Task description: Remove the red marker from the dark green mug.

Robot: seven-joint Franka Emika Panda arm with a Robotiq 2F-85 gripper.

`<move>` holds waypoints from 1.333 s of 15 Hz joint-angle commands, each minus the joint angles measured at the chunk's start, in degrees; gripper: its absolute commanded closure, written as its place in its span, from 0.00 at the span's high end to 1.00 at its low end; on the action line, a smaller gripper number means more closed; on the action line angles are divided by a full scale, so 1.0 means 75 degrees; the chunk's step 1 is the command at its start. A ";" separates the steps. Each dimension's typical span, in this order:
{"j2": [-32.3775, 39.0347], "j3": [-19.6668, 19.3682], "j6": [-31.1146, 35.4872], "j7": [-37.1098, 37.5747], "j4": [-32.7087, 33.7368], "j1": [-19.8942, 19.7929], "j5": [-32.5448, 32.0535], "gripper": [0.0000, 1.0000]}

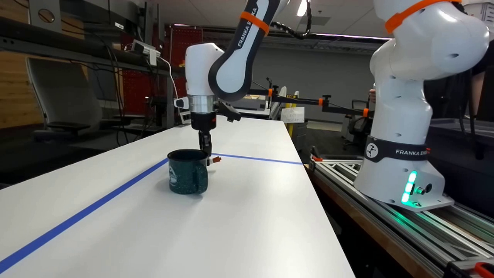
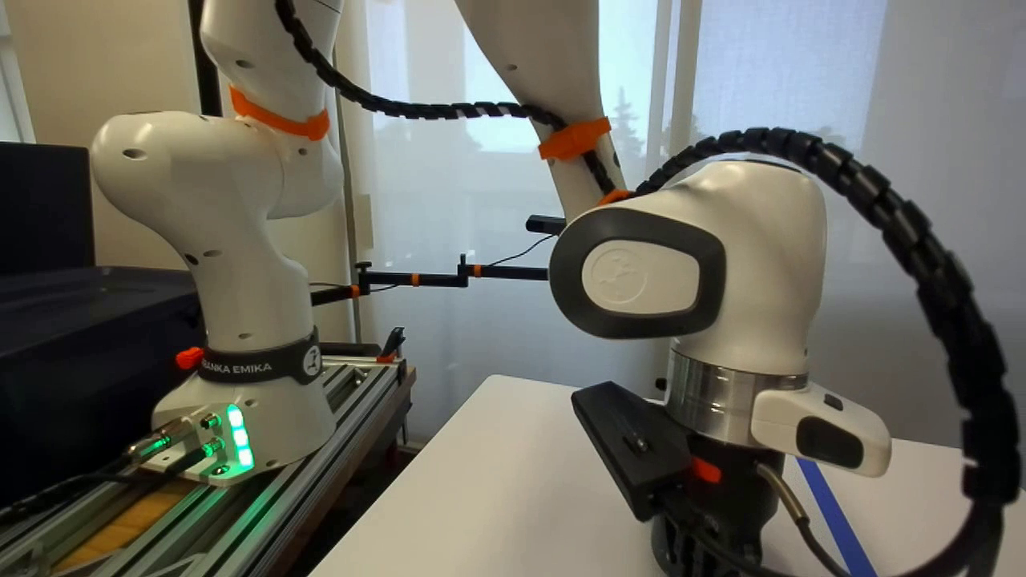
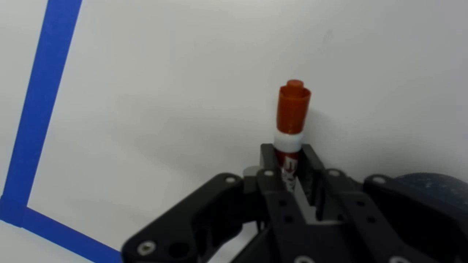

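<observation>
In an exterior view, the speckled dark green mug (image 1: 188,170) stands upright on the white table (image 1: 254,224), the pale emblem (image 1: 172,176) on its side too small to read. Just behind it the Robotiq gripper (image 1: 208,157) points down, and the cap end of the red marker (image 1: 217,159) pokes out from it. The Franka Emika Panda arm (image 1: 234,75) is lettered FRANKA on a link, an orange strap (image 1: 254,22) interrupting the second word, and FRANKA again on the base collar (image 1: 397,150) — next to a round logo (image 1: 372,150). The writing on a paper sheet (image 1: 292,114) is too faint to make out.

In an exterior view, the base collar (image 2: 260,362) shows ANKA EMIKA; the gripper's fingertips fall below the frame, so its state cannot be told there.

In the wrist view, the gripper is clamped on the red marker, the fingers (image 3: 269,155) at either side of the barrel. White letters on its maroon label (image 3: 287,160) give a clear E — then, blurred, what looks like the rest of EXPO. The marker is outside the mug, which shows at lower right; whether it touches the table I cannot tell.
</observation>
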 commanded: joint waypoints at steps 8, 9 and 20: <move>-0.0745 0.0452 -0.1373 -0.0996 -0.0270 -0.0421 0.0693 0.74; -0.0993 0.0416 -0.1674 -0.1036 -0.0332 -0.0379 0.0652 0.81; -0.2180 0.0256 -0.2456 -0.0475 -0.0232 0.0066 0.1249 1.00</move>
